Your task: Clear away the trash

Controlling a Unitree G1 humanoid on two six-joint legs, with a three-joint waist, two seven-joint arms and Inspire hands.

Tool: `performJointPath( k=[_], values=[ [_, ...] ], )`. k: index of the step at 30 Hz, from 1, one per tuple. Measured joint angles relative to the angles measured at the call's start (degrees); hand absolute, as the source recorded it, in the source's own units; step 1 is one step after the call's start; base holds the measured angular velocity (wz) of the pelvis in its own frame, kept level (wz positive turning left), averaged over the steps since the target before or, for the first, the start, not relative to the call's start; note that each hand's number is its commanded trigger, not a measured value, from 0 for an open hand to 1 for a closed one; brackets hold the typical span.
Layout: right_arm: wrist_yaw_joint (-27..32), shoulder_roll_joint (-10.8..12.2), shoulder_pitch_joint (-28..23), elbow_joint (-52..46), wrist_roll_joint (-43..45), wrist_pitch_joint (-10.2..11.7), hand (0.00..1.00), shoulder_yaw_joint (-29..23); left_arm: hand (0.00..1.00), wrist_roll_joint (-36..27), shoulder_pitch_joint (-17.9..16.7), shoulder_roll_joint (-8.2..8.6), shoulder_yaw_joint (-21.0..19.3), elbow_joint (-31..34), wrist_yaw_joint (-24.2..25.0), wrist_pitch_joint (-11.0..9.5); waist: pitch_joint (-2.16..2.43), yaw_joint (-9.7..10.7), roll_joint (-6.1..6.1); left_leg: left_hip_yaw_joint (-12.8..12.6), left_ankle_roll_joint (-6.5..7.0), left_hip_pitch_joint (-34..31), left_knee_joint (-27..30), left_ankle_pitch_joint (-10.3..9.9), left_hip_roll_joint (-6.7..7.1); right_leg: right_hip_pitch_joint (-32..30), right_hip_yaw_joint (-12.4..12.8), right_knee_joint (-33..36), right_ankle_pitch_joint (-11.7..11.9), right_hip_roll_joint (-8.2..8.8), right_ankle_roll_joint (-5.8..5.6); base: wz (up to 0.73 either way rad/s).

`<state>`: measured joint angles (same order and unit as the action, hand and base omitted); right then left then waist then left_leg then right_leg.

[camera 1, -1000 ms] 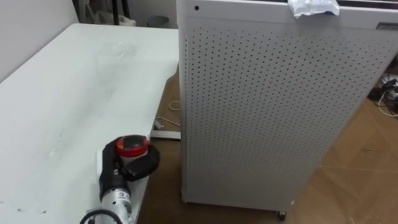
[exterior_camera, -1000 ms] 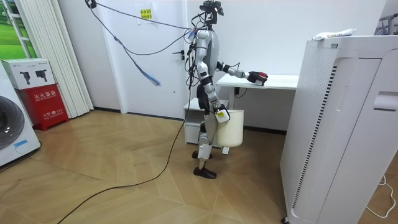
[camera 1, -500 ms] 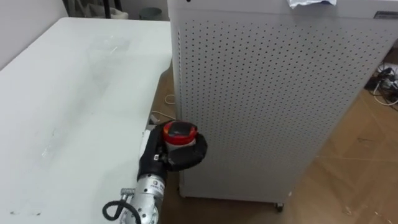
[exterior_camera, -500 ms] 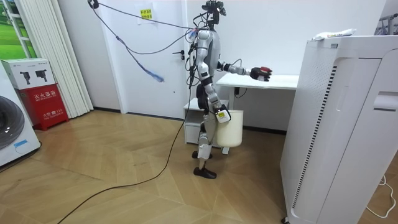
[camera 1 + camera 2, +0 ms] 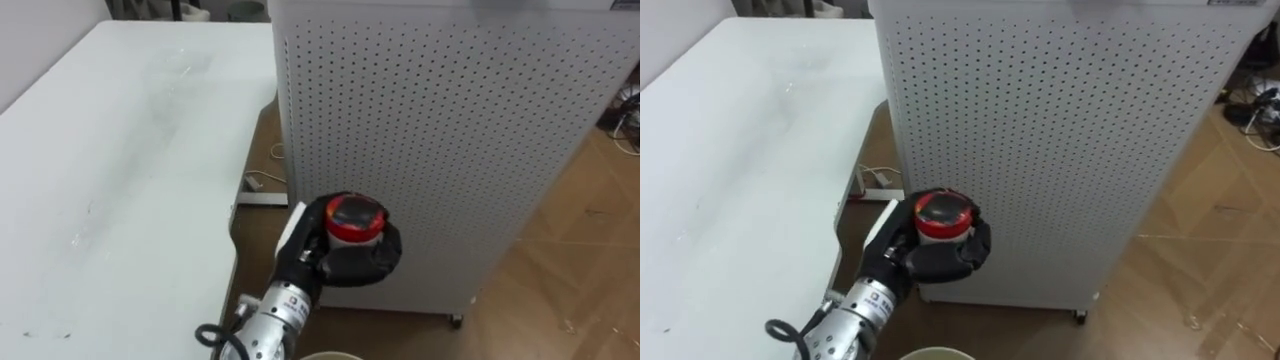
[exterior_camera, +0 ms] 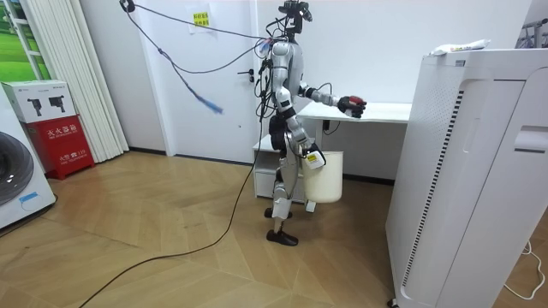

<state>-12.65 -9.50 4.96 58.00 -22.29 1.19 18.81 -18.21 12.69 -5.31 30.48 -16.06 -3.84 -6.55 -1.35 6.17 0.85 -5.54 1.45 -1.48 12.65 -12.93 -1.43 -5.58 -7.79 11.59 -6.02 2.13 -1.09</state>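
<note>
My left hand (image 5: pixel 352 255) is black and curled round a small garbage item with a red round cap (image 5: pixel 355 214). It hangs past the white table's (image 5: pixel 100 180) right edge, over the floor in front of the perforated white cabinet (image 5: pixel 450 120). In the room view the left hand (image 6: pixel 352 106) reaches out at chest height toward the table (image 6: pixel 381 111). My right hand (image 6: pixel 309 159) is low at my side and carries a white bucket (image 6: pixel 325 176). The bucket's rim (image 5: pixel 330 356) shows just below the left hand. Crumpled white garbage (image 6: pixel 459 47) lies on top of the cabinet (image 6: pixel 462 171).
I stand at the table's end, with the tall cabinet close on the room view's right. A white power strip and cable (image 5: pixel 262 183) lie on the wooden floor under the table's edge. A washing machine (image 6: pixel 17 184) and red box (image 6: pixel 64 145) stand far off.
My left hand has carried the red-capped item off the table to the right, out over the floor. The bucket has swung forward under it. The head camera has tipped down.
</note>
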Motion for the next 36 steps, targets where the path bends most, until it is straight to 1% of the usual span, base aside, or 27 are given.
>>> performJointPath(
  k=[2, 4, 6, 7, 8, 9, 11, 13, 16, 19, 20, 21, 22, 23, 26, 29, 36],
  values=[
    [0.03, -0.17, 0.25, 0.00, -0.44, 0.01, 1.00, -0.06, 1.00, -0.07, -1.05, -0.57, 1.47, -2.36, 1.65, 0.03, -0.01, -0.06, 0.03, -0.19, 0.00, -0.51, 0.04, 0.00, 0.02, -0.64, 0.05, 0.12, 0.01, 0.00, 0.02, -0.02],
    [0.16, -0.15, 0.61, 0.00, -0.42, 0.02, 1.00, 0.00, 1.00, -0.05, -1.53, -0.60, 2.16, -4.60, 2.33, 0.06, -0.02, -0.13, 0.10, -0.20, 0.00, -1.41, 0.36, 0.00, 0.00, -1.50, 0.04, 0.37, 0.02, 0.06, 0.03, 0.02],
    [0.17, -0.13, 1.21, -0.01, -0.42, 0.07, 1.00, -0.03, 1.00, 1.16, -1.66, -0.60, 2.70, -6.74, 2.97, 0.06, -0.18, -0.24, 0.39, -0.36, 0.02, -2.70, 0.95, 0.01, 0.00, -2.83, 0.13, 1.07, 0.03, 0.18, 0.05, 0.00],
    [0.17, -0.06, 1.73, 0.00, -0.41, 0.09, 1.00, -0.04, 1.00, 1.70, -1.82, -0.66, 2.78, -8.02, 3.48, 0.06, -0.32, -0.27, 0.67, -0.48, 0.08, -3.22, 1.02, 0.05, 0.05, -3.51, 0.17, 1.26, 0.03, 0.25, 0.05, -0.06],
    [0.16, -0.07, 2.32, 0.16, -0.43, 0.15, 1.00, -0.04, 1.00, 1.68, -1.87, -0.62, 3.02, -9.76, 3.72, -0.03, -0.59, -0.16, 1.11, -0.56, 0.10, -3.46, 1.13, 0.06, 0.08, -3.71, 0.11, 1.30, 0.05, 0.33, 0.08, -0.03],
    [0.18, -0.06, 2.69, 0.43, -0.42, 0.17, 1.00, -0.07, 1.00, 1.67, -1.86, -0.51, 3.03, -11.03, 4.14, -0.12, -0.69, -0.10, 1.34, -0.63, 0.12, -3.48, 1.11, 0.07, 0.09, -3.77, 0.12, 1.34, 0.05, 0.36, 0.08, -0.05],
    [0.54, -0.01, 4.16, 0.81, -0.43, 0.30, 1.00, -0.07, 1.00, 1.67, -1.87, -0.51, 3.54, -15.74, 4.62, -0.12, -0.70, -0.13, 2.06, -1.23, 0.25, -4.42, 1.16, 0.16, 0.09, -5.50, 0.30, 2.44, 0.05, 0.46, 0.08, -0.12],
    [0.88, 0.03, 5.40, 0.84, -0.43, 0.70, 1.00, -0.08, 1.00, 1.70, -1.88, -0.51, 3.76, -17.82, 4.72, -0.06, -0.75, -0.17, 2.31, -1.81, 0.40, -6.02, 1.57, 0.26, 0.16, -7.51, 0.64, 3.20, 0.05, 0.62, 0.08, -0.12],
    [1.23, -0.14, 5.75, 0.84, -0.41, 1.30, 1.00, -0.30, 1.00, 2.18, -2.02, -0.77, 4.17, -19.25, 6.14, -0.04, -0.92, -0.17, 2.71, -2.25, 0.42, -7.29, 2.13, 0.27, 0.27, -9.02, 1.22, 3.89, 0.06, 0.72, 0.09, -0.08],
    [1.23, -0.27, 5.72, 0.83, -0.26, 1.53, 1.00, -0.37, 1.00, 2.12, -2.07, -0.91, 4.17, -19.38, 7.05, -0.09, -0.85, -0.05, 2.87, -2.65, 0.50, -7.91, 2.15, 0.32, 0.32, -10.06, 1.65, 4.44, 0.06, 0.76, 0.10, -0.07],
    [1.23, -0.28, 5.67, 0.93, -0.09, 1.76, 1.00, -0.37, 0.93, 2.13, -2.25, -0.95, 4.47, -19.71, 7.19, -0.11, -0.84, 0.28, 3.04, -2.70, 0.50, -7.94, 2.23, 0.32, 0.31, -10.14, 1.61, 4.64, 0.06, 0.79, 0.09, -0.05],
    [1.23, -0.39, 5.71, 1.18, -0.04, 2.05, 1.00, -0.39, 0.63, 2.14, -2.30, -1.06, 4.87, -20.11, 7.36, -0.11, -0.88, 0.60, 3.23, -2.70, 0.51, -7.96, 2.24, 0.32, 0.33, -10.35, 1.53, 4.96, 0.06, 0.86, 0.09, 0.00],
    [1.24, -0.45, 5.73, 1.42, -0.08, 2.24, 1.00, -0.39, 0.21, 2.14, -2.30, -1.01, 4.97, -20.51, 7.41, -0.15, -0.89, 0.68, 3.33, -2.70, 0.51, -7.99, 2.24, 0.32, 0.34, -10.51, 1.39, 5.15, 0.06, 0.90, 0.09, 0.00],
    [1.28, -0.47, 5.73, 2.04, -0.11, 2.58, 1.00, -0.43, 0.00, 2.16, -2.31, -0.93, 5.01, -21.46, 7.41, -0.16, -0.84, 0.84, 3.45, -2.80, 0.54, -8.07, 2.24, 0.34, 0.37, -10.68, 1.30, 5.28, 0.06, 0.97, 0.09, 0.00],
    [1.74, -0.48, 5.77, 2.62, -0.22, 2.59, 1.00, -0.94, 0.00, 2.18, -2.33, -0.89, 5.20, -23.53, 7.35, -0.18, -0.80, 1.52, 3.55, -3.14, 0.83, -8.84, 2.34, 0.53, 0.69, -11.97, 1.28, 6.28, -0.17, 1.42, 0.37, -0.04],
    [2.14, -0.50, 5.76, 4.23, -0.07, 2.94, 1.00, -1.09, 0.00, 2.80, -2.50, -0.90, 5.44, -24.24, 7.40, -0.17, -0.82, 1.59, 3.58, -3.60, 0.92, -9.77, 3.02, 0.58, 0.95, -13.09, 1.33, 7.17, -0.22, 1.82, 0.39, -0.04],
    [2.19, -0.44, 5.69, 6.06, -0.03, 2.94, 1.00, -0.90, 0.00, 4.25, -2.52, -0.88, 5.67, -24.60, 8.30, -0.33, -0.83, 1.50, 3.56, -4.33, 1.15, -10.36, 3.04, 0.71, 1.42, -14.71, 1.88, 8.87, -0.68, 2.35, 0.38, -0.01]
  ],
)
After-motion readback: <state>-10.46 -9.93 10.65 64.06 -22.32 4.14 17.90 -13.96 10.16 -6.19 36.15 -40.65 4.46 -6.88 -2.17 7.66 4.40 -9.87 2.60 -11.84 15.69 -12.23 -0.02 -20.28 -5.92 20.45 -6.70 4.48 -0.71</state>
